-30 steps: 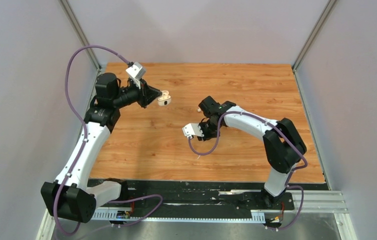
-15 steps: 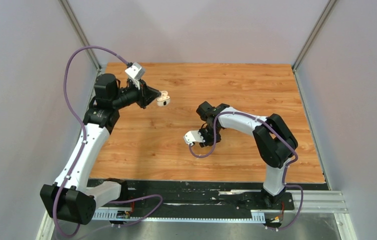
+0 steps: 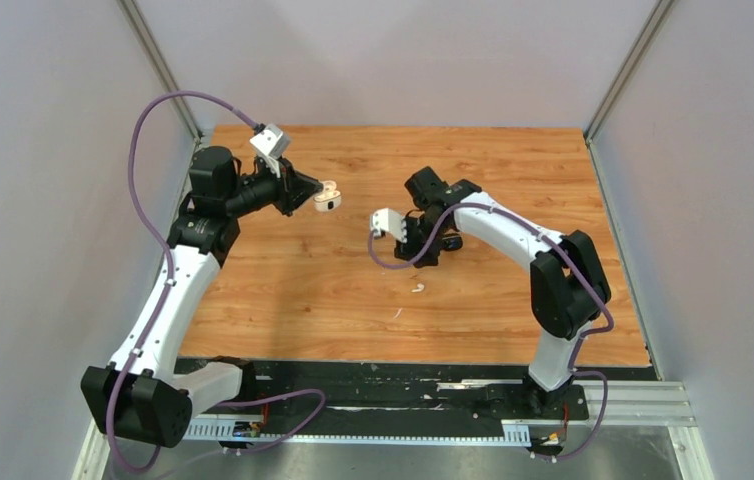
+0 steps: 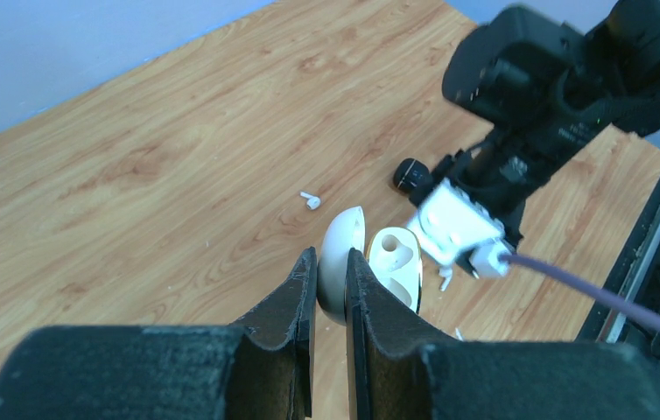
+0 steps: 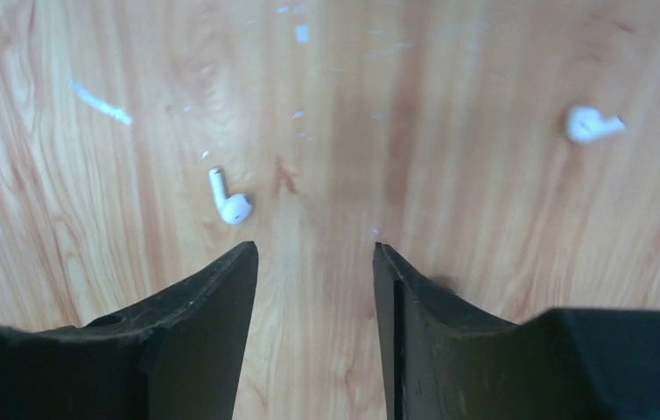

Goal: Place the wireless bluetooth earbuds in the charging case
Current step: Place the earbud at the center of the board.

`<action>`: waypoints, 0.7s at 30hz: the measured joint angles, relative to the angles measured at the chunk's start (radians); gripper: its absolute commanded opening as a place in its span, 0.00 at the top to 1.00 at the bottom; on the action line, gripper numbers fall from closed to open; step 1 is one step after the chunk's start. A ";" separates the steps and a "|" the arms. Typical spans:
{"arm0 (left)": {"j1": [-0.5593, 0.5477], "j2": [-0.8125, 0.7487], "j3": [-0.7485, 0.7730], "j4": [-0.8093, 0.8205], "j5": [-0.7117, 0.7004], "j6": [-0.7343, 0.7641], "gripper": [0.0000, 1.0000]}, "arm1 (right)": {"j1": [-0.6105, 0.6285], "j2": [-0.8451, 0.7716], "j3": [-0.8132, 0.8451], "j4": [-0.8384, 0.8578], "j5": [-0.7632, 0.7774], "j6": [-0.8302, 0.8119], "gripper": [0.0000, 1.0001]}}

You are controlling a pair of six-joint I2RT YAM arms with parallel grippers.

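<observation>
My left gripper (image 3: 318, 197) is shut on the lid of an open white charging case (image 4: 341, 259) and holds it above the table; the case's body (image 4: 396, 260) gapes beside the fingers, its sockets empty. My right gripper (image 5: 313, 254) is open and empty, pointing down at the table (image 3: 283, 290). Two white earbuds lie ahead of it, one close on the left (image 5: 232, 206) and one farther right (image 5: 591, 125). One white earbud (image 3: 418, 289) shows in the top view, near the right gripper (image 3: 426, 255). No black earbuds are in view.
A small black case (image 4: 412, 175) lies on the table by the right arm (image 4: 563, 87). Another white earbud (image 4: 311, 201) lies left of it. Grey walls close in the table on three sides. A tiny white fleck (image 3: 397, 313) lies near the front.
My right arm has swung from the near middle toward the far side, and a white earbud now shows on the table where the gripper was. My left arm has held still with the case.
</observation>
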 measured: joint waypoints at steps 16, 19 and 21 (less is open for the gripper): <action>0.000 0.035 0.034 -0.021 -0.007 -0.007 1.00 | -0.056 0.000 -0.049 0.018 0.013 1.103 0.63; 0.000 0.035 0.037 -0.030 -0.013 -0.007 1.00 | -0.056 0.021 -0.049 0.018 0.026 1.174 0.64; 0.000 0.035 0.037 -0.038 -0.016 -0.007 1.00 | -0.056 0.040 -0.049 0.019 0.026 1.209 0.64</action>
